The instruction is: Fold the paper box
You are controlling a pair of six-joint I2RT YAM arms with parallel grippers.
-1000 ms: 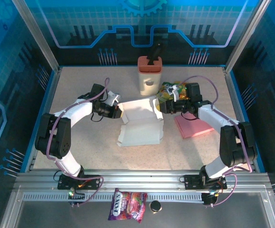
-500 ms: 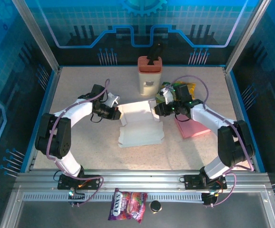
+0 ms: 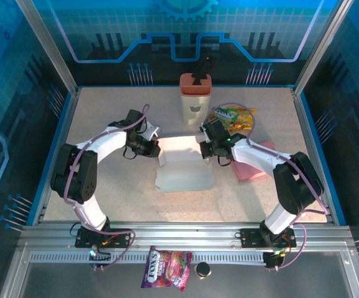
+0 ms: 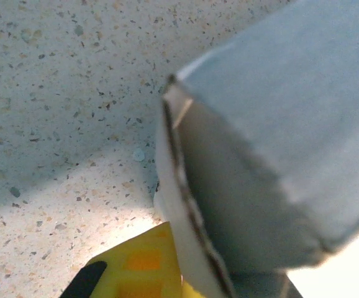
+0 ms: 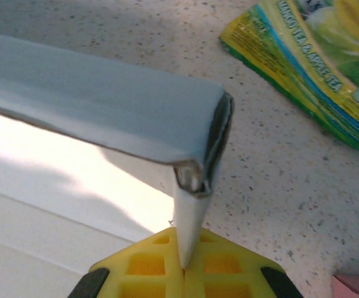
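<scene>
The white paper box (image 3: 182, 166) lies mid-table, its back part lifted between the two grippers. My left gripper (image 3: 156, 148) holds the box's left rear corner. In the left wrist view one yellow finger (image 4: 139, 267) presses the white wall edge (image 4: 176, 205); the other finger is hidden behind the card. My right gripper (image 3: 203, 149) is at the right rear corner. In the right wrist view its yellow fingers (image 5: 143, 264) are shut on a thin white flap (image 5: 189, 217), under the folded grey-white panel (image 5: 105, 105).
A peach-coloured holder (image 3: 195, 97) stands at the back centre. A green snack bag (image 3: 234, 115) lies behind the right arm, also in the right wrist view (image 5: 316, 68). A pink sheet (image 3: 257, 164) lies to the right. A candy packet (image 3: 167, 268) and a black cap (image 3: 202, 269) sit below the rail.
The right gripper has moved down, the left one hardly at all. The box's rear part has come down and the box looks narrower.
</scene>
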